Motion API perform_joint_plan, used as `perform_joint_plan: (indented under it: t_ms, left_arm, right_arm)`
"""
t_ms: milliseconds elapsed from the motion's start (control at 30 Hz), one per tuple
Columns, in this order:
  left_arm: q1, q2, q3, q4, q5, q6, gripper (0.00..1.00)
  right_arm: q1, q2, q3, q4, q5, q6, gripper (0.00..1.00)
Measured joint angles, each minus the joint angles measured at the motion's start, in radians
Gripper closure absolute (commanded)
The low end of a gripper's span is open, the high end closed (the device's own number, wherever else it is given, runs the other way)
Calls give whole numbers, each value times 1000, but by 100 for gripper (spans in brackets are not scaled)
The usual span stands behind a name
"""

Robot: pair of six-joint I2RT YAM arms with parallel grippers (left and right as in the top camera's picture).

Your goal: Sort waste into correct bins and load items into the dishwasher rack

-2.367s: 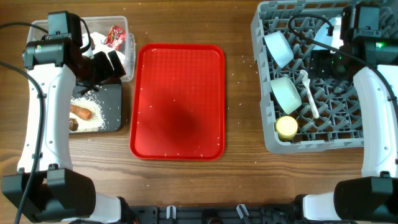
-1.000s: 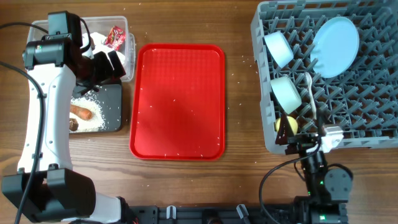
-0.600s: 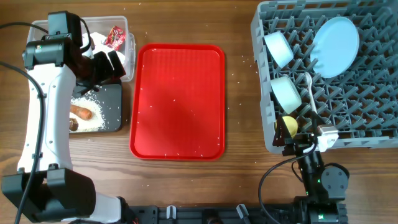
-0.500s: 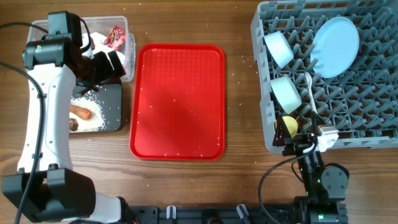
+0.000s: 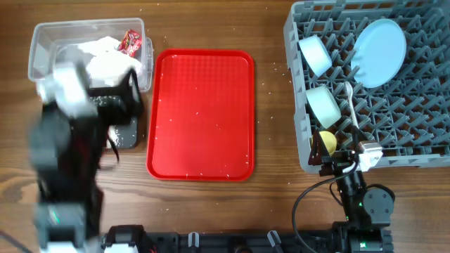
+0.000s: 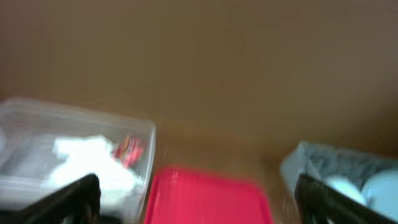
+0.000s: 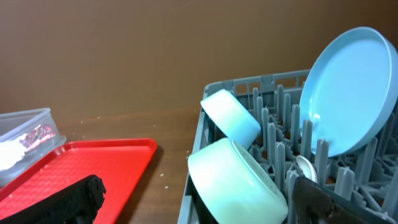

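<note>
Both jaws: spread wide
Left gripper (image 6: 196, 202): blurred; clear rectangular plastic tub (image 6: 81, 121) ahead-left
Right gripper (image 7: 199, 208): grey plastic grid rack (image 7: 273, 112) ahead-right

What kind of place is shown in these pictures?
Probably a robot test bench staged as a dish-clearing station, not a real kitchen: a wooden table holds a grey dishwasher rack, a red tray and a clear waste tub.

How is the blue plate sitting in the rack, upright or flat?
Upright, leaning slightly: the plate stands on edge among the pegs of the rack.
</note>
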Motion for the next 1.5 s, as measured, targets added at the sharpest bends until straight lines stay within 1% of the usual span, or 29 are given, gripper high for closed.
perform_joint_plan:
  t_ms: [67, 200, 267, 300, 333, 433, 633, 1500]
  left_arm:
    - [3, -174, -216, 137, 8, 1, 0]
    - [25, -459, -579, 273, 23, -4, 0]
    - [29, -538, -682, 317, 28, -10, 0]
    - [30, -547, -695, 327, 29, -11, 0]
    - [30, -591, -759, 353, 30, -14, 0]
    - [30, -653, -835, 361, 30, -16, 0]
    - [30, -700, -866, 248, 28, -19, 0]
    - [30, -706, -866, 246, 28, -19, 0]
  right_arm:
    - [0, 0, 0, 1, 0, 0, 0]
    - [0, 0, 0, 0, 0, 3, 0]
    - [0, 0, 0, 0, 0, 3, 0]
    - [0, 0, 0, -1, 0, 3, 0]
    - [0, 0, 0, 0, 0, 3, 0]
    - [0, 0, 0, -1, 0, 3, 0]
    - [0, 0, 0, -1, 0, 4, 0]
    - [0, 0, 0, -1, 0, 6, 0]
